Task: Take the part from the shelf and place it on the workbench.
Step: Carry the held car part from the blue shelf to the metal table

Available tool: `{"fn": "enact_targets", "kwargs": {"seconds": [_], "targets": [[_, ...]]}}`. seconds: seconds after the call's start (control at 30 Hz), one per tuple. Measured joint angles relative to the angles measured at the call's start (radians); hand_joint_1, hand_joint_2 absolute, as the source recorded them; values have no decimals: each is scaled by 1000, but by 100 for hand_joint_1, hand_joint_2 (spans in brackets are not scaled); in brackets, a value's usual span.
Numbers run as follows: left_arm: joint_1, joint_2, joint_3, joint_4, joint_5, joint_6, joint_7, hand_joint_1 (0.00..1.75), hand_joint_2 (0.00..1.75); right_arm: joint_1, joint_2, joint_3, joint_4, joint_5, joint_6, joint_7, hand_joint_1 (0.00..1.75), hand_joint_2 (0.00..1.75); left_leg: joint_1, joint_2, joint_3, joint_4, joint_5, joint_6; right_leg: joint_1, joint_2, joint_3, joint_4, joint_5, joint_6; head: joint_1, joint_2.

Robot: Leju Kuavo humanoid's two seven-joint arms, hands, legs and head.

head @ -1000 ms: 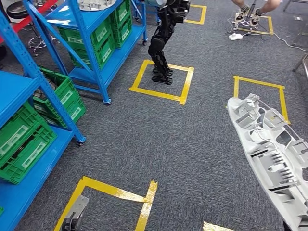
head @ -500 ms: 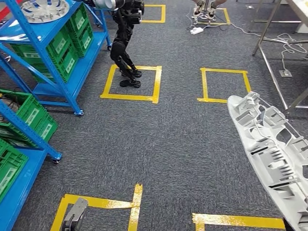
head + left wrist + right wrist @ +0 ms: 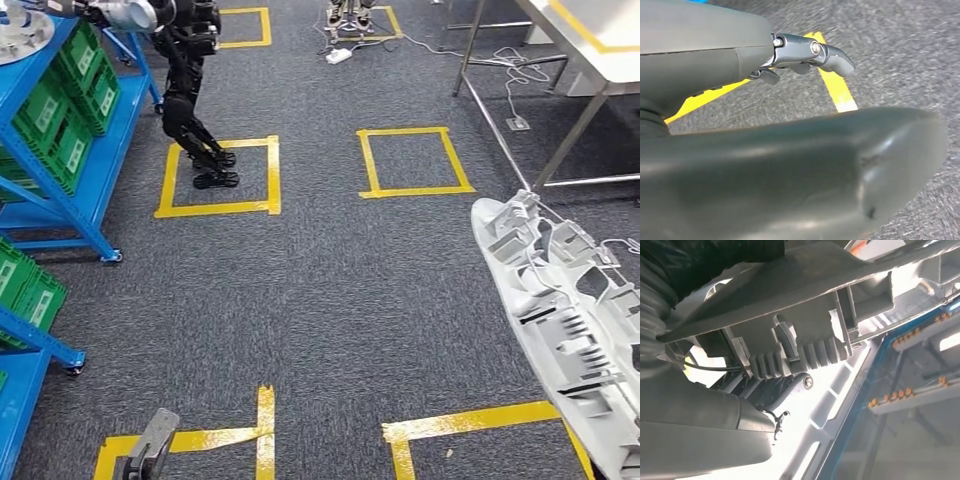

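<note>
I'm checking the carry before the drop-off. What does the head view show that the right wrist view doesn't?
Head view alone: the workbench ahead on the right, yellow floor squares, blue shelves, another robot and the left hand hanging low. Right wrist view alone: the right hand pressed against the part's ribbed underside. Both: the white part.

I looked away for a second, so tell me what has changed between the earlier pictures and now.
The camera has turned right: the blue shelves slid toward the picture's left edge and the workbench came into view at upper right. The white part stayed on the right hand; the left hand still hangs empty.
</note>
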Motion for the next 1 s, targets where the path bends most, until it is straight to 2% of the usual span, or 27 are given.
{"fn": "enact_targets", "kwargs": {"seconds": [0.03,0.07,0.13,0.17,0.23,0.27,0.3,0.33,0.37,0.4,0.43,0.47,0.5,0.53,0.57,0.63,0.67,0.73,0.77,0.8,0.83,0.87,0.9,0.93,1.0], "targets": [[0,1,0,0,0,0,0,0,0,0,0,0,-4,0,0,0,175,175,-3,9,4,0,-3,-6,2,-15,22,-36,8,-6,-1,0],[-1,1,0,0,0,1,0,0,0,0,0,0,-7,1,0,0,175,175,-5,17,8,0,-6,-11,5,-21,30,-48,7,-13,-1,0],[-3,1,0,0,-1,1,0,0,0,3,0,-2,-13,2,0,0,175,175,-2,31,15,-1,-10,-24,7,4,30,-50,10,-28,-2,0],[-5,1,0,0,-1,1,0,0,0,5,1,-2,-16,3,0,0,175,175,1,21,16,5,-18,-29,6,14,31,-53,11,-35,-4,0],[-8,-1,0,0,0,0,0,0,0,4,2,-2,-23,8,0,0,175,175,6,-28,-10,74,-63,-36,3,37,38,-59,15,-49,-8,0],[-7,-1,0,0,0,0,-1,0,0,2,3,-2,-24,10,0,0,175,175,7,-54,-39,139,-96,-36,4,50,38,-59,15,-53,-11,0],[-6,-1,0,0,0,0,-1,0,0,1,4,-2,-25,12,0,0,175,175,6,-68,-74,211,-126,-36,5,64,38,-59,15,-56,-12,0],[-4,-1,0,0,1,0,-1,0,0,1,4,-2,-25,14,0,0,175,175,6,-74,-103,267,-143,-35,7,79,39,-58,15,-57,-13,0],[-2,-1,0,0,2,0,-1,0,0,2,4,-2,-26,16,0,0,175,175,5,-77,-120,293,-139,-33,8,96,41,-58,14,-58,-13,0],[-2,0,0,0,4,0,-1,0,0,1,4,-2,-26,19,0,0,175,175,5,-80,-120,278,-114,-31,9,112,43,-58,14,-58,-13,0],[-3,1,0,0,7,0,-1,0,0,0,4,-1,-26,22,0,0,175,175,5,-87,-104,228,-73,-27,10,128,46,-58,13,-58,-13,0],[-4,3,0,0,10,-1,-1,0,0,-3,5,0,-26,27,0,0,175,175,5,-107,-79,159,-29,-22,10,142,49,-57,12,-57,-13,0],[-4,5,0,0,14,-1,0,0,0,-9,5,2,-24,32,0,0,175,175,7,-132,-54,94,3,-18,11,156,50,-55,11,-54,-12,0],[-4,8,1,0,17,-2,0,0,0,-15,5,4,-23,38,0,0,175,175,7,-153,-36,48,18,-16,10,169,47,-53,11,-50,-12,0],[-4,11,1,0,20,-2,1,0,0,-21,5,6,-22,42,0,0,175,175,7,-168,-26,23,21,-13,8,181,42,-51,11,-44,-12,0],[-6,13,2,0,23,-3,3,0,0,-26,6,8,-20,46,0,0,175,175,5,-158,-22,10,16,-8,3,203,30,-52,15,-30,-13,0],[-8,13,2,0,23,-3,4,0,0,-26,6,9,-20,47,0,0,175,175,6,-146,-20,5,18,-3,3,194,23,-49,12,-25,-12,0],[-9,13,2,0,23,-4,3,0,0,-29,6,10,-19,48,0,0,175,175,10,-120,-16,-7,23,9,7,140,-10,4,-21,-17,-7,0],[-8,14,2,0,23,-5,3,0,0,-33,6,11,-19,48,0,0,175,175,9,-106,-15,-8,23,12,8,104,-38,60,-50,-14,-4,0],[-6,15,2,0,23,-5,3,0,0,-36,6,13,-18,48,0,-1,175,175,8,-91,-15,-9,23,15,7,83,-73,127,-80,-10,-2,0],[-4,15,2,0,23,-5,3,0,0,-38,6,14,-16,48,0,-1,175,175,7,-75,-15,-8,21,15,5,72,-103,186,-101,-7,-1,0],[-3,15,3,0,23,-5,3,0,0,-39,6,15,-15,48,0,0,175,175,6,-60,-14,-8,19,14,3,67,-120,218,-106,-4,-1,0],[-3,16,3,0,23,-5,3,0,0,-38,6,15,-13,48,0,0,175,175,6,-46,-13,-8,18,13,1,63,-116,211,-90,-2,-1,0],[-4,15,3,0,23,-5,3,0,0,-38,6,15,-12,48,0,0,175,175,7,-34,-10,-8,15,10,0,56,-91,164,-60,-1,-1,0],[-5,15,3,0,23,-5,3,0,0,-39,6,16,-11,48,0,0,175,175,4,-12,-1,-7,8,2,2,20,-12,24,-2,-5,-1,0]]}}
